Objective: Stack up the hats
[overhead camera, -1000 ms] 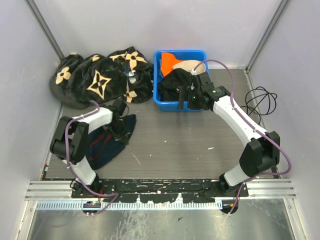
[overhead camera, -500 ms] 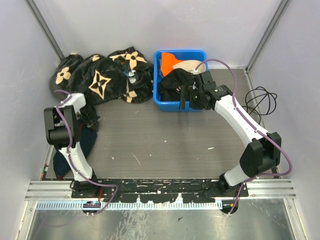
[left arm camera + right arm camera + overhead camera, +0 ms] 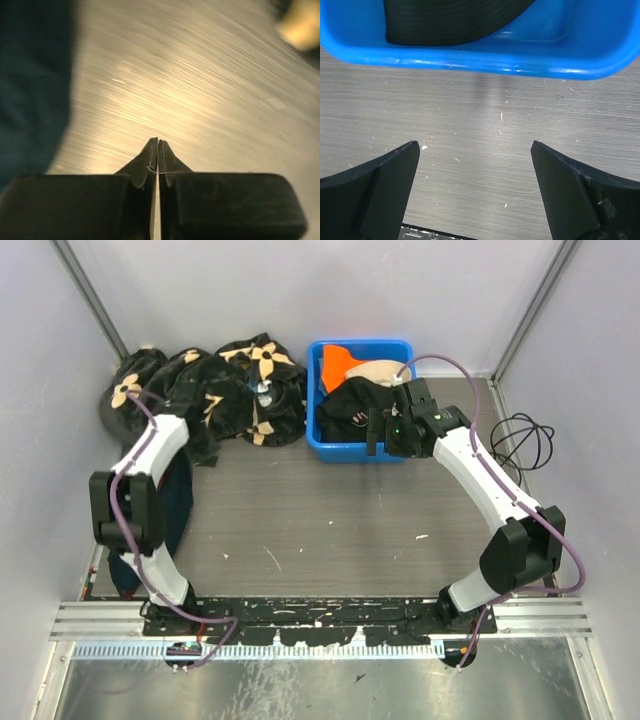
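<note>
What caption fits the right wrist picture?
Right jaws open over the table, facing a blue bin with a black hat inside.

Blue bin [image 3: 335,451] — orange hat [image 3: 337,362], black hat [image 3: 346,406]

Both my arms have white link shells and black joint housings: left arm [image 3: 160,445], right arm [image 3: 480,480]. A mauve cable [image 3: 450,375] loops loosely outside the shells of each arm. There is a small green light [image 3: 397,423] on the right wrist housing.

Left claw [image 3: 158,150]: matte black fingers, broad blocks tapering to thin points.

Right claw [image 3: 474,145]: black wedge-shaped fingers, one flecked with pale specks.

Bases [image 3: 458,602]: black.
</note>
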{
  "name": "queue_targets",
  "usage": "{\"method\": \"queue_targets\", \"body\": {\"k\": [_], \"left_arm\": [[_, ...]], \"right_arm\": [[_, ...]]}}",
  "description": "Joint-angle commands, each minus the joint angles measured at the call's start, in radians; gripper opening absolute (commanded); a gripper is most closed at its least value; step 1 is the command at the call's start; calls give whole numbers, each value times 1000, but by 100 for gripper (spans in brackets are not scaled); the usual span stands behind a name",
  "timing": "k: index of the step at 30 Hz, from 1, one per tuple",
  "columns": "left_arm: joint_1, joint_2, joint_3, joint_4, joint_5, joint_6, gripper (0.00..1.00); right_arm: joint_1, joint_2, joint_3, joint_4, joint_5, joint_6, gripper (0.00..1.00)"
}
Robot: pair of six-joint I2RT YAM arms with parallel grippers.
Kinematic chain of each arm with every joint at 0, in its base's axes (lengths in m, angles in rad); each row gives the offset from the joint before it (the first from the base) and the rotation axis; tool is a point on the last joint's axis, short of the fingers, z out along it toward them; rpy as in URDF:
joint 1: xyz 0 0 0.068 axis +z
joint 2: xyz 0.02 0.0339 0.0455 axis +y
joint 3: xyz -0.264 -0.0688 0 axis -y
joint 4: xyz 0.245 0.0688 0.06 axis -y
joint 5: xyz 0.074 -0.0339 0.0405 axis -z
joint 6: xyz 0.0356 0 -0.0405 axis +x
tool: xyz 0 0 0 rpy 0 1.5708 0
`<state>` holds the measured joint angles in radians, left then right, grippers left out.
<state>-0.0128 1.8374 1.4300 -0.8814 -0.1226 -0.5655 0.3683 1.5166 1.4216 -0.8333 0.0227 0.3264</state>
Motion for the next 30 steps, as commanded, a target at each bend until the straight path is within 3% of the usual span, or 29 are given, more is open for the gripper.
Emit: {"method": "queue_targets", "body": {"k": [1,5,7,14,24,30], "left_arm": [[-262,-187,-11,44,92,-16,19],[-410,-290,-78,191,244,-30,53],[-449,-311,-122,316,370,-43,55],[-626,-160,-1,420,475,-11,62],[-728,-66,134,452,528,-37,62],[-728,-149,54,388,495,19,63]], "right_arm": [[-68,-8,38,7,-14,0,100],[-147,-30,38,9,-32,7,100],[-183,-44,46,8,-25,8,100],[-264,-97,109,-25,46,-5,100],[-328,-125,255,-134,503,0,100],[-364,-65,353,-149,669,-49,100]]}}
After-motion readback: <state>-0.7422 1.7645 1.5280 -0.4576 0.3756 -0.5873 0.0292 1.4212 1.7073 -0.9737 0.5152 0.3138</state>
